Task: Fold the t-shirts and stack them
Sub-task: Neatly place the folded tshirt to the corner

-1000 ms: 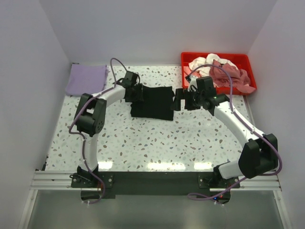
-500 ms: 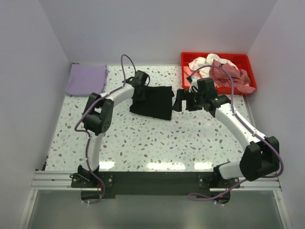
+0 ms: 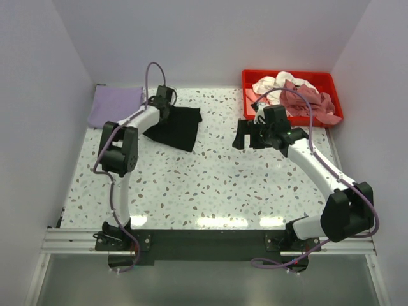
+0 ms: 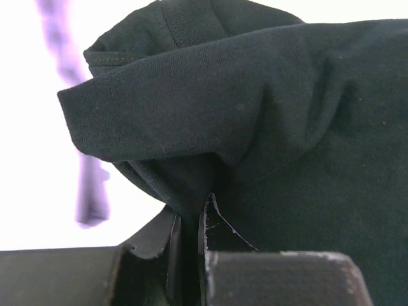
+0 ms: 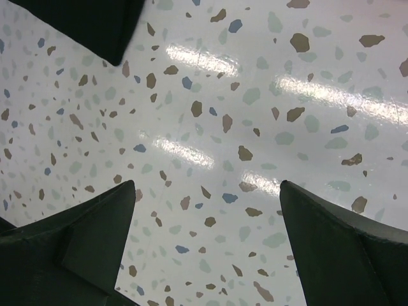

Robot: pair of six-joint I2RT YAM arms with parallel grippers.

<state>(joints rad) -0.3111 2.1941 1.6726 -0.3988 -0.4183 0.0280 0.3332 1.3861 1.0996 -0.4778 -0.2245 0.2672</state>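
Observation:
A folded black t-shirt [image 3: 176,125] lies at the back left of the table, askew. My left gripper [image 3: 164,109] is shut on its left edge; in the left wrist view the black cloth [image 4: 255,115] is pinched between the jaws and fills most of the picture. A folded lavender t-shirt [image 3: 115,105] lies flat at the far left corner, just left of that gripper. My right gripper [image 3: 245,134] stands open over bare table at centre right, holding nothing; its fingers [image 5: 95,236] are spread wide, with a corner of the black t-shirt [image 5: 95,22] at upper left.
A red tray [image 3: 250,78] at the back right holds crumpled white, pink and dusty-rose t-shirts [image 3: 299,97]. White walls close in the table on left, back and right. The speckled tabletop [image 3: 217,185] lies between the arms.
My left gripper closed on the black t-shirt and dragged it left toward the lavender one, turning it askew. The right gripper stayed open and barely shifted.

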